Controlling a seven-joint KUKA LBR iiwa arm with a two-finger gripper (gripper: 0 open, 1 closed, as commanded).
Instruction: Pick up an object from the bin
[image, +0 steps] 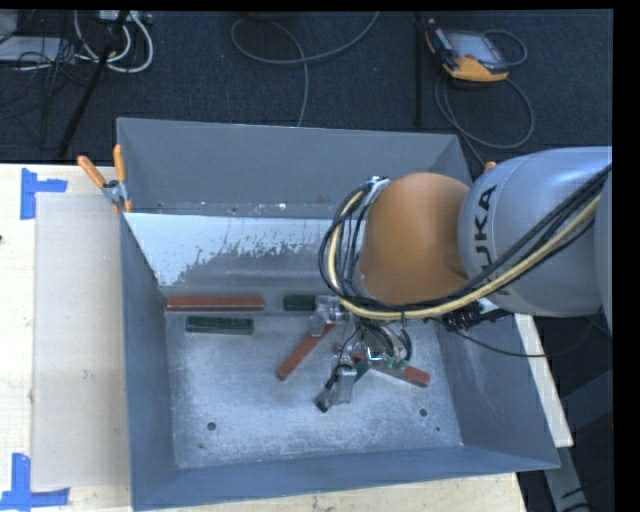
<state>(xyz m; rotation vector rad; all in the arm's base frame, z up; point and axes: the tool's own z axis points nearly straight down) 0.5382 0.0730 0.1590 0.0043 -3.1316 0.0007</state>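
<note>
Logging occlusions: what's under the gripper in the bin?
A red stick pokes out on one side of the gripper and a red-green piece on the other. The gripper hides whatever lies directly beneath.

Gripper (336, 388) beside reddish-brown stick (298, 358)

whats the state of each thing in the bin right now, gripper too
long red-brown bar: lying flat along the foot of the back wall
dark green bar: lying flat, close in front of it, parallel
small dark green block: lying flat, right of the long bar
slanted red-brown bar: lying diagonally mid-floor
red and green piece: lying flat, partly under the wrist
gripper: low over the floor, between those last two
</note>
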